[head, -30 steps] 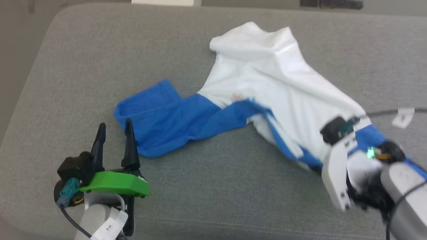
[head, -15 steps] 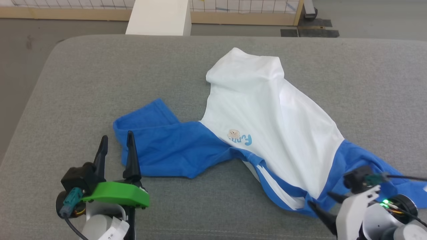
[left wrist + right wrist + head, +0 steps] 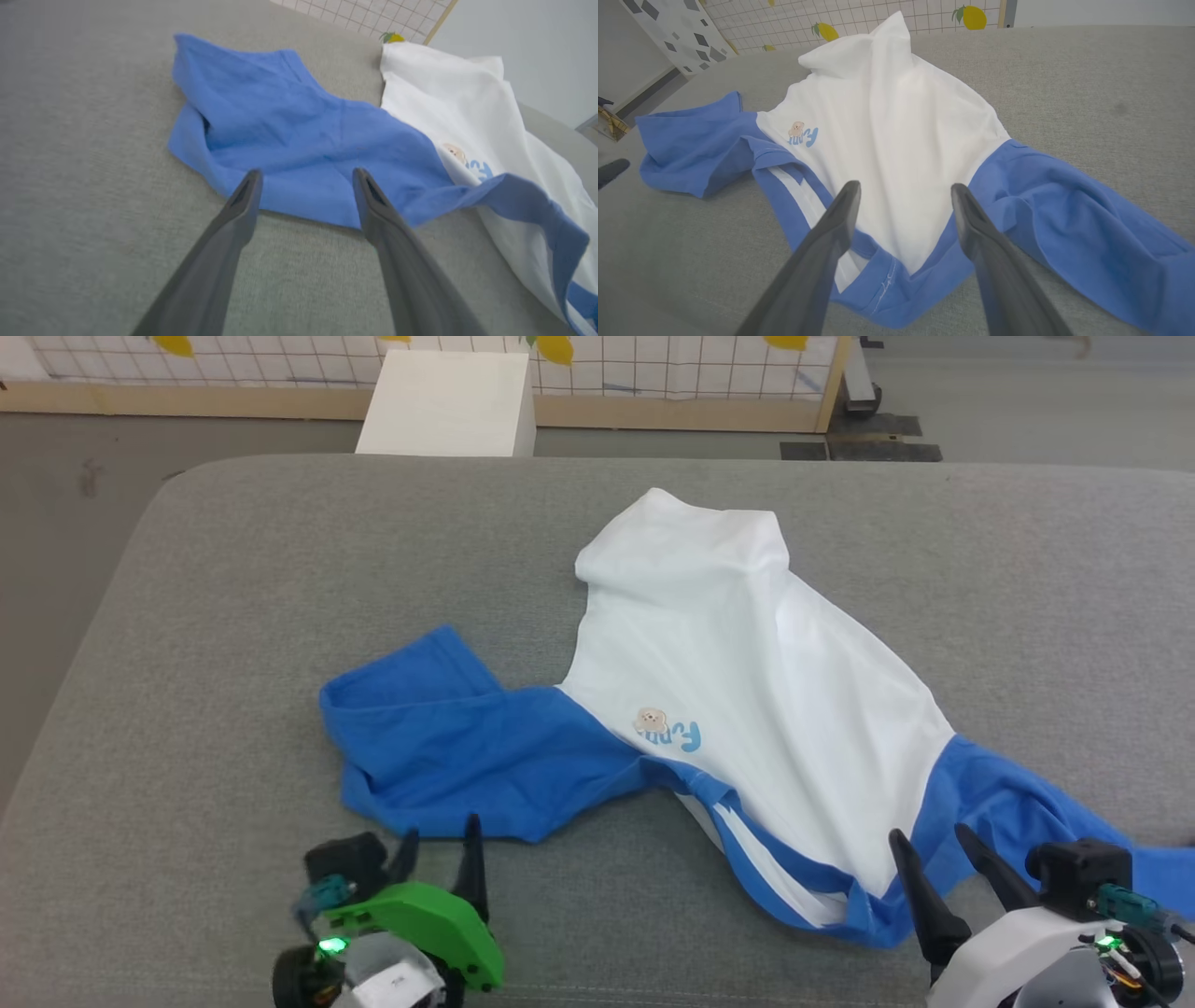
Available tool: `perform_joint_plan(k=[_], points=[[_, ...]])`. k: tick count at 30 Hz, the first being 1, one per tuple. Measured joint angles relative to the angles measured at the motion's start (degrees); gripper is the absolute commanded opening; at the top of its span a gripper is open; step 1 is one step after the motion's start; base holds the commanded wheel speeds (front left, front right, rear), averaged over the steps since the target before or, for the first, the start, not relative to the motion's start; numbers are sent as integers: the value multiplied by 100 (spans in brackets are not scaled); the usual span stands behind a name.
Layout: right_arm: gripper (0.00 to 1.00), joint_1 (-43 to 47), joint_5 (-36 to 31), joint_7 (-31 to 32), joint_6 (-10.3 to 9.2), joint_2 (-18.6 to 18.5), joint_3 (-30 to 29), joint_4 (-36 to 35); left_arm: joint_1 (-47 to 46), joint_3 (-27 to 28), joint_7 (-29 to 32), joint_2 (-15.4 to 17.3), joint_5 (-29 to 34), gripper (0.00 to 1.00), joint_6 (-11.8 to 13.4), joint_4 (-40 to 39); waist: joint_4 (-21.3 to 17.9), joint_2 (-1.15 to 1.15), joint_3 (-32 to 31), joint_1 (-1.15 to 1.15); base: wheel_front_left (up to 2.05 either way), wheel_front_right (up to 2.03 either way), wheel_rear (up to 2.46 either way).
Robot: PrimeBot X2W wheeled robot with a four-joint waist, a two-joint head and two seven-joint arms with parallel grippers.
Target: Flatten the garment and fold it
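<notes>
Grey cushioned surface (image 3: 187,663) spans the head view. The garment (image 3: 747,691) lies on it, centre to right, unfolded and rumpled: the white body is bunched into a peak at the far side, one blue sleeve (image 3: 420,747) is spread out to the left, and the other blue sleeve (image 3: 1027,812) trails toward the right edge. The blue neckband (image 3: 794,887) sits at the near side. A white box (image 3: 448,403) stands on the floor beyond the cushion. Left gripper (image 3: 441,831) (image 3: 306,173): fingers apart, nothing between them, tips at the near hem of the left-hand sleeve; contact cannot be told. Right gripper (image 3: 929,833) (image 3: 904,185): fingers apart, empty, just beside the neckband. A small chest print (image 3: 667,728) faces up.
</notes>
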Motion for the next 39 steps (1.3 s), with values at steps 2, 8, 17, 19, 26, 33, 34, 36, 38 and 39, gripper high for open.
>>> perform_joint_plan(k=[2, 8, 17, 19, 26, 33, 34, 36, 38, 39], points=[[100, -1, -42, -27, 0, 37, 4, 16, -67, -151, 382, 0, -148, 100, 174, 216, -51, 0, 8, 0, 0, 0, 0], [100, -65, -88, -79, 0, 102, 8, 38, -433, -411, 1005, -1, -530, 100, 342, 450, -213, 0, 96, 0, 0, 0, 0], [100, -213, -94, -126, 0, 190, 120, 86, -872, -549, 1701, 8, -623, 100, 541, 808, -402, 0, 330, 0, 0, 0, 0], [100, -246, -93, -145, 0, 200, 123, 89, -966, -566, 1738, 11, -645, 100, 539, 817, -443, 0, 386, 0, 0, 0, 0], [100, -295, -87, -159, 0, 210, 111, 93, -1127, -698, 1808, 64, -698, 0, 407, 926, -520, 0, 491, 0, 0, 0, 0], [100, -290, -75, -25, 0, 226, -10, 87, -910, -287, 947, 250, -755, 0, 493, 730, -481, 0, 453, 0, 0, 0, 0], [100, -282, -76, 59, 0, 233, -46, 80, -833, -197, 851, 361, -755, 0, 530, 659, -464, 0, 448, 0, 0, 0, 0], [100, -237, -71, 283, 0, 259, -138, 68, -666, -42, 702, 556, -756, 0, 558, 491, -420, 0, 440, 0, 0, 0, 0], [100, -146, -69, 500, 0, 285, -199, 49, -521, 78, 617, 682, -775, 0, 592, 337, -381, 0, 432, 0, 0, 0, 0], [100, -101, -69, 628, 0, 305, -238, 25, -450, 129, 567, 728, -791, 0, 610, 248, -362, 0, 429, 0, 0, 0, 0]])
